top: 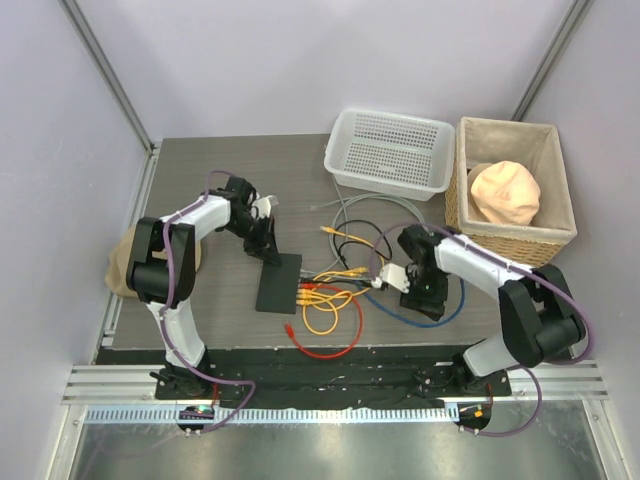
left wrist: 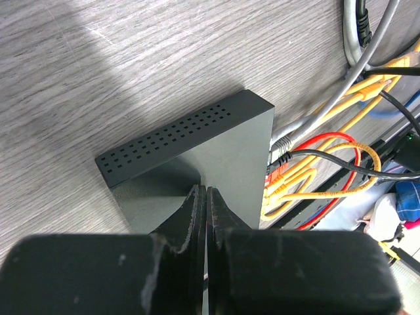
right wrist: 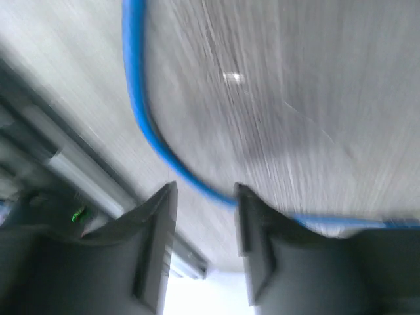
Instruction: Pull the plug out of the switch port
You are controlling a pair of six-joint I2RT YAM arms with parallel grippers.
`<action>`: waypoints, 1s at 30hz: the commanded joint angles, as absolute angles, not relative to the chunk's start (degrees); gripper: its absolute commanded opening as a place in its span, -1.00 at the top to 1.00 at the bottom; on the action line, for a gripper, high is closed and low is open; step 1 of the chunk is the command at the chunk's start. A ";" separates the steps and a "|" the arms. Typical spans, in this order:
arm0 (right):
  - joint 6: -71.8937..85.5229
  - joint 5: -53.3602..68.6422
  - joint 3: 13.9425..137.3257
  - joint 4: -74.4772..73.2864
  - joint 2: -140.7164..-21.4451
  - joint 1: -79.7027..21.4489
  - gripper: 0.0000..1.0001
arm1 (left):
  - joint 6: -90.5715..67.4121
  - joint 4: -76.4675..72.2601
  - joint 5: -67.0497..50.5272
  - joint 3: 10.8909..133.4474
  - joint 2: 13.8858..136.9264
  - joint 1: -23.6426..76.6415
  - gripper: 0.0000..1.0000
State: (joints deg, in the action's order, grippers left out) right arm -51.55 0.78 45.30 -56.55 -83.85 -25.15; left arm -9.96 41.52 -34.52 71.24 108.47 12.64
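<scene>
The switch (top: 278,285) lies flat on the bench (top: 200,180), near its front middle, its perforated side turned away from the cable tangle. Along its right edge you have several plugs (left wrist: 281,157) seated in the ports, touching one another in a row. From them, yellow cables (top: 325,310), a red cable (top: 320,350), a grey cable (top: 350,215) and a black cable (left wrist: 341,161) run off to the right of the switch in overlapping loops.

Your left claw (left wrist: 205,197) stands over the switch's far end. Its fingers are pressed together with nothing between them, and the tips rest on the top face of the switch.

Your right claw (right wrist: 205,197) sits to the right of the switch, beyond the tangle, and low over the bench. Its fingers stand apart and nothing is gripped. A blue cable (right wrist: 141,125) curves across the bench just past the fingertips; that view is blurred.

Behind the switch to the right stands a white mesh basket (top: 390,150). Further right is a lined wicker basket (top: 515,240) holding a peach-coloured lump (top: 505,192).
</scene>
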 commanded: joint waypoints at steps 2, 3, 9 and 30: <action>-50.11 17.99 76.59 -71.60 -85.05 -25.05 -0.31 | -8.09 40.96 -31.03 71.54 109.07 12.92 0.94; -46.62 20.45 86.99 -73.02 -86.73 -25.05 -0.43 | -8.09 40.96 -30.94 71.46 109.07 12.83 0.94; -35.53 37.59 120.53 -80.77 -107.47 -26.10 -0.44 | -7.21 41.48 -30.67 71.81 109.60 12.83 0.94; -28.65 52.82 127.72 -75.41 -137.20 -32.43 -0.20 | -6.77 44.30 -29.71 70.31 111.53 12.92 0.98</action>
